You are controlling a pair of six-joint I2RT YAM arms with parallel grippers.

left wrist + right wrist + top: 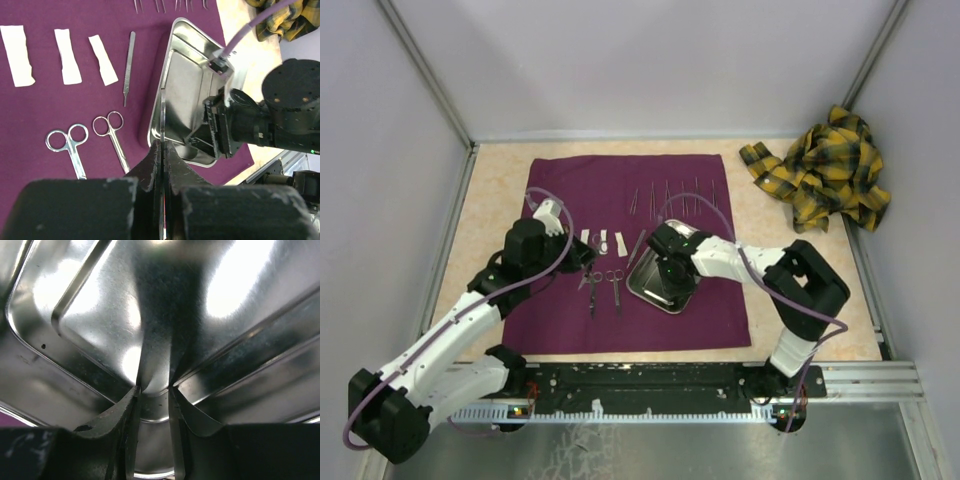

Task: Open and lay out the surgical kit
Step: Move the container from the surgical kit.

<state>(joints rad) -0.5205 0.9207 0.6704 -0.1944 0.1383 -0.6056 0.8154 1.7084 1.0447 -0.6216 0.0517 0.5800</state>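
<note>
I see the cloth (570, 190) spread flat on the tan table (500, 180). It is dark purple, soft and square-cornered. The kit lies laid out on it.

The tray (650, 285) sits on the right half of the cloth. It is shiny steel, like a mirror, with round corners and a raised rim. From the left wrist view its near corner comes close to the cloth's edge.

My right gripper (155, 387) points down into the tray. Its dark fingers (120, 415) stand a little apart, tips on the bright floor, with nothing between them that I can see.

My left gripper (162, 155) is squeezed tight on a thin tool (162, 115). It is a narrow steel strip seen edge-on, just beside the tray's left rim. I cannot tell what kind of tool it is.

Two small scissors (70, 145) with round ring handles lie side by side, left of the tray. Beyond them are three white pieces (67, 55) in a row, flat and a bit ragged, and a slim scalpel (128, 67) lies near the tray.

A row of thin forceps (670, 195) lies along the far side of the cloth.

Bare purple shows at the far left corner and along the near edge. A crumpled yellow checked rag (825, 170) sits well apart, in the far right corner.
</note>
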